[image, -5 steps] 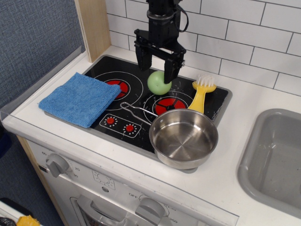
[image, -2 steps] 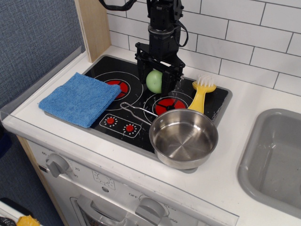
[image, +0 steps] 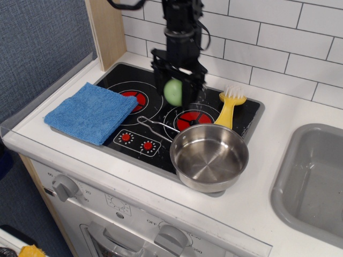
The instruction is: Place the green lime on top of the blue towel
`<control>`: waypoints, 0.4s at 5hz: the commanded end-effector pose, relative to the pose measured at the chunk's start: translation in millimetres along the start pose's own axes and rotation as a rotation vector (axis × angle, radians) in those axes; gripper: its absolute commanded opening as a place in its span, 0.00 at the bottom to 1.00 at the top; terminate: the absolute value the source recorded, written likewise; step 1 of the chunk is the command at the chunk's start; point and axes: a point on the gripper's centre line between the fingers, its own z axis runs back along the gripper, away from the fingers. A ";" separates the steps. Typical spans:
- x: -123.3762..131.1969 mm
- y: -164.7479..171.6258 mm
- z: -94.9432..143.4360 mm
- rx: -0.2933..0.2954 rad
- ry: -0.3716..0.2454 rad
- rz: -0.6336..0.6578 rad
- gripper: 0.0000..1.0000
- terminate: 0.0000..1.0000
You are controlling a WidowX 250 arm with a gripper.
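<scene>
The blue towel (image: pixel 90 112) is laid at the left, overlapping the toy hob (image: pixel 140 126). The green lime (image: pixel 173 91) is clamped in the gripper (image: pixel 177 92) above the burners. A shallow grip could let the smooth ball slip and roll towards the steel pan (image: pixel 209 157).

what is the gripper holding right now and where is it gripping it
The gripper holds the green lime, its two fingers pressed on the lime's left and right sides, above the stove.
</scene>
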 end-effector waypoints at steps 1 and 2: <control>-61.9 61.5 62.1 0.058 -0.071 0.116 0.00 0.00; -102.2 90.8 46.3 0.089 -0.020 0.192 0.00 0.00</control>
